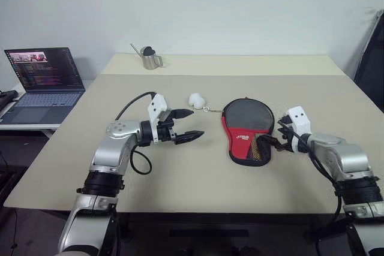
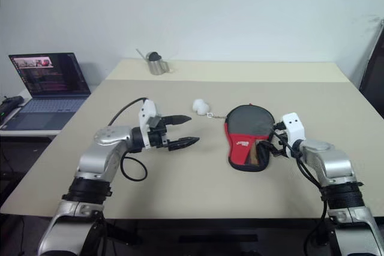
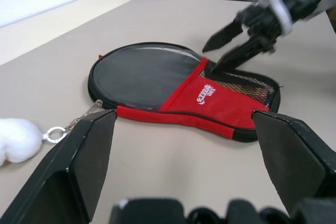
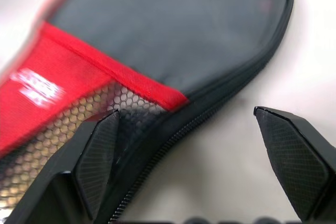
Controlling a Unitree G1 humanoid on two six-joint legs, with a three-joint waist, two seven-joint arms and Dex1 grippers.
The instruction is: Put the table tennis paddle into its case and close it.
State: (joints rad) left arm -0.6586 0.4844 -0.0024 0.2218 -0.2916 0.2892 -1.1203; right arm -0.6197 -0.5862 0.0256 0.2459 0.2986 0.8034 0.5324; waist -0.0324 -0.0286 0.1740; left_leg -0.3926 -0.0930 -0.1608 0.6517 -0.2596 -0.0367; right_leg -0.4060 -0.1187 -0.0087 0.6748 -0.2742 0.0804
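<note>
While both arms reach over the beige table [image 1: 198, 190], the case [image 1: 247, 129] lies flat between the two grippers, nearer to the right one. The right gripper [image 1: 271, 138] has its fingers spread wide at the case's red and mesh end; one finger [image 4: 100, 156] is over the mesh pocket, the other beside the zipped edge. The left gripper [image 1: 187, 125] is also wide open and holds nothing, well apart from the case. The white fluffy ball [image 1: 197, 100] lies just beyond its fingertips, joined to the case by a small chain.
</note>
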